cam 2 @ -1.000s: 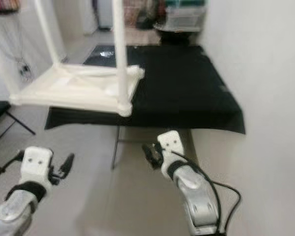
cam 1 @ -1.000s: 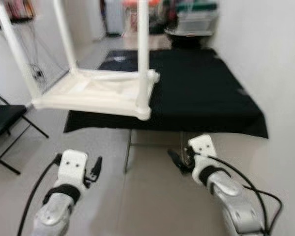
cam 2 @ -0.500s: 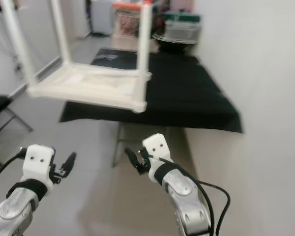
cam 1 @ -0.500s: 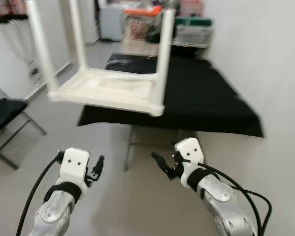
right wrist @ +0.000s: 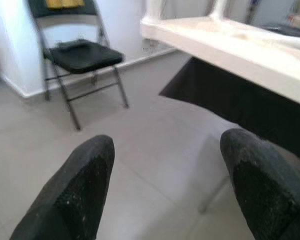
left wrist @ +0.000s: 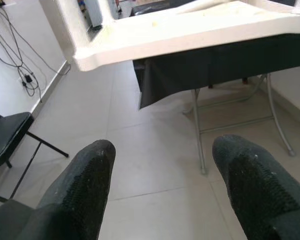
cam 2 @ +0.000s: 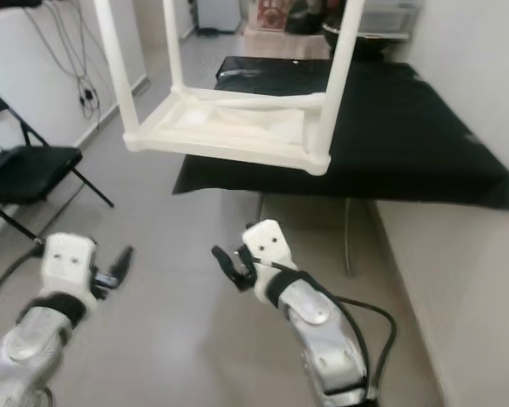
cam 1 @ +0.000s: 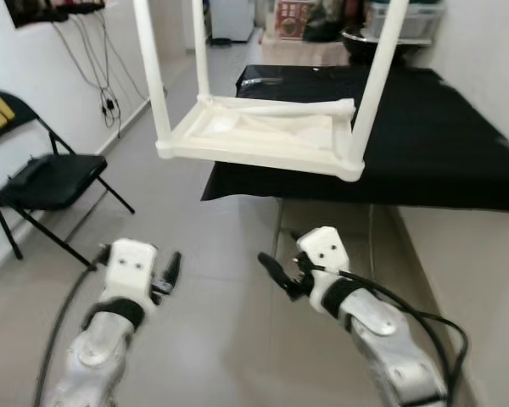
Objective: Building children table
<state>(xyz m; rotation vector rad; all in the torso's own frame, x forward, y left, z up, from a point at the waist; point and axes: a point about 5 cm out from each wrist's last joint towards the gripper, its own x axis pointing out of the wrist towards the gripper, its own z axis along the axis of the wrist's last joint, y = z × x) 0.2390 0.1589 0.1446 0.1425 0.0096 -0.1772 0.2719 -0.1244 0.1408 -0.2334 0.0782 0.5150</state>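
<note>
- No brand, label or legible writing can be made out.
- The white children table point(cam 1: 263, 136) lies upside down in the upper centre, legs up, resting on the black-draped surface point(cam 1: 441, 136); its legs are cut off by the top edge.
- It looks like smooth moulded plastic with round legs and a ribbed underside.
- Left end effector point(left wrist: 160, 185), lower left, fingers spread wide, holding nothing.
- Right end effector point(right wrist: 172, 185), lower centre, likewise wide open and empty.
- A black folding chair point(cam 1: 42, 182) stands on the tiled floor point(cam 1: 229, 246) at left.
</note>
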